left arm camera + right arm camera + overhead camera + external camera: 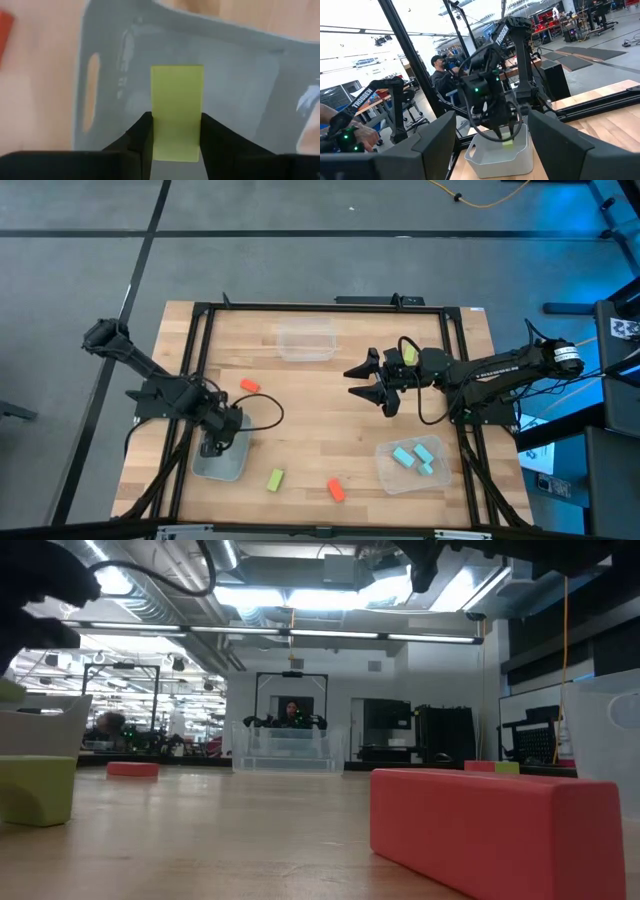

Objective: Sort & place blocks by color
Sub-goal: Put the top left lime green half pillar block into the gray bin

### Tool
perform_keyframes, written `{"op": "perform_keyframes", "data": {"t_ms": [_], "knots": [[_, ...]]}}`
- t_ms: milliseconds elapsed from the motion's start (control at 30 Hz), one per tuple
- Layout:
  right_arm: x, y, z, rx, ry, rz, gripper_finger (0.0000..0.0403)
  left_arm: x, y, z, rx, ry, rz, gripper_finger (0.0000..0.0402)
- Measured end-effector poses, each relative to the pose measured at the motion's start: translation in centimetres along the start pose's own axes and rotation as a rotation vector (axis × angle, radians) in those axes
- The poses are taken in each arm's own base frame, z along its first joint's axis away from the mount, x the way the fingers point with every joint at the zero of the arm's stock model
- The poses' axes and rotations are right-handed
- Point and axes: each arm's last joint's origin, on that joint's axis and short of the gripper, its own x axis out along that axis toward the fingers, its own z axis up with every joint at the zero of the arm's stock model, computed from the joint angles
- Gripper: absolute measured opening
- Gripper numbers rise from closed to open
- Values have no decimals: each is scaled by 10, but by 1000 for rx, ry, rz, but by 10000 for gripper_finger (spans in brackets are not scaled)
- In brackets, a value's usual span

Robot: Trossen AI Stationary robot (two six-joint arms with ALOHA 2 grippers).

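My left gripper (pixel 212 444) points down over a grey-white bin (pixel 228 464) near the table's left near corner and is shut on a yellow-green block (pixel 177 100). My right gripper (pixel 372 385) is open and raised above the table's middle right, touching nothing. Three cyan blocks (pixel 415 457) lie in a clear bin (pixel 385 472) at the right near side. Loose on the table are an orange-red block (pixel 249 385), a yellow-green block (pixel 275 479) and another orange-red block (pixel 336 490). One more yellow-green block (pixel 408 355) shows beside the right arm. My left gripper (pixel 176 125) pinches the yellow-green block by one end (pixel 176 145) between its two fingers, coming from above and pointing down. The rest of the block sticks out past the fingertips, upright over the bin's floor (pixel 235 90). Whether it touches the floor, I cannot tell.
A third clear bin (pixel 305 340) stands at the table's far side with nothing showing in it. A black frame (pixel 300 307) runs around the tabletop. Bare wood lies between the bins in the middle. People and other arms show in the room beyond.
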Motion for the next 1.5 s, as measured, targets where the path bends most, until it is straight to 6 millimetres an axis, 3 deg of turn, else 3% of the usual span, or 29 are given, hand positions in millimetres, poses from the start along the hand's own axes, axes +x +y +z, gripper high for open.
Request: {"op": "perform_keyframes", "data": {"t_ms": [367,533,700,1233,1500], "knots": [[0,-1,0,0,-11,-25,252,19,-11,1,78,-12,-28,116],[0,-1,0,0,-11,-25,252,36,-19,4,-104,57,-28,116],[0,-1,0,0,-11,-25,252,39,-30,9,-246,26,29,116],[0,-1,0,0,-10,-23,252,63,-30,10,-149,64,201,116],[0,-1,0,0,-10,-23,252,63,-30,10,-147,54,212,176]]}}
